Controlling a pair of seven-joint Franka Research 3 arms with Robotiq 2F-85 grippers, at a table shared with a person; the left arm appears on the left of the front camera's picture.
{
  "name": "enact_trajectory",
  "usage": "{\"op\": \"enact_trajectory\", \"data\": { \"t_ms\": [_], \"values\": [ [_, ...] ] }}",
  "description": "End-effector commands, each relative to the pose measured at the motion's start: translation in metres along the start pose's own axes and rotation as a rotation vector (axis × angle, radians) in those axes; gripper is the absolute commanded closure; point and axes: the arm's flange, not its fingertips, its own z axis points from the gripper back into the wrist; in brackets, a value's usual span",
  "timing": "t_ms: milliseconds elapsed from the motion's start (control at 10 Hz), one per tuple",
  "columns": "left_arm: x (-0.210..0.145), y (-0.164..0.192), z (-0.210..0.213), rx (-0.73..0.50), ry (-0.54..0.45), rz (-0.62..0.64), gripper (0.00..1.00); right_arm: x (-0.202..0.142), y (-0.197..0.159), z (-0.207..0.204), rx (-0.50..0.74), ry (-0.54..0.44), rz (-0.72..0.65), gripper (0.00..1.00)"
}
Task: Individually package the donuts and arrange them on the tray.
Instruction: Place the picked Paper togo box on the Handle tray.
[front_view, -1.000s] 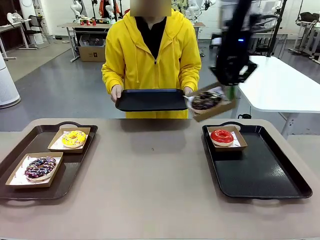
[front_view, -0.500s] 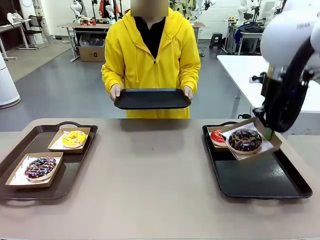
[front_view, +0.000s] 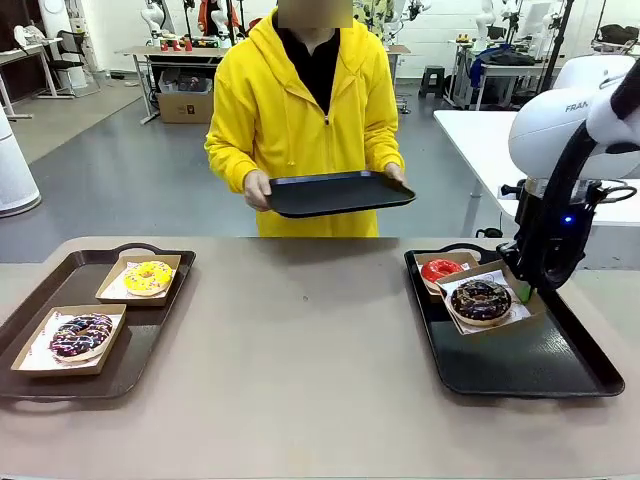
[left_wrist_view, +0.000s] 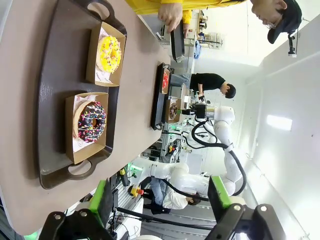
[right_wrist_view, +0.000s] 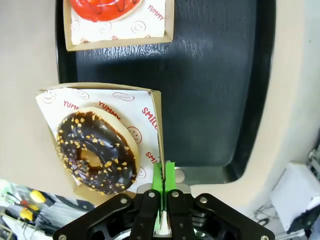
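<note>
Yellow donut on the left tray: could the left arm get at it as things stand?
Probably yes. The left tool is open and holds nothing, and the yellow donut lies uncovered in its box on the left tray, with nothing in front of it.

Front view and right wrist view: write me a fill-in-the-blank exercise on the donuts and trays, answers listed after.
1. The right pincer is shut on the edge of the paper box holding the ____ donut.
2. That box hangs over the black tray next to the ____ donut.
3. The brown tray carries the purple donut and the ____ donut.
4. The person holds an empty ____.

Answers: chocolate; red; yellow; tray
</note>
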Motion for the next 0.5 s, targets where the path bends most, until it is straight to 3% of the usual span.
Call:
{"op": "enact_trajectory", "data": {
  "t_ms": [0,400],
  "values": [
    [-0.0049,-0.0020,-0.0017,0.006,-0.015,0.002,0.00,-0.0063,-0.0003,0.0048,-0.005,-0.010,0.025,0.99],
    [-0.0049,-0.0020,-0.0017,0.006,-0.015,0.002,0.00,-0.0063,-0.0003,0.0048,-0.005,-0.010,0.025,0.99]
  ]
}}
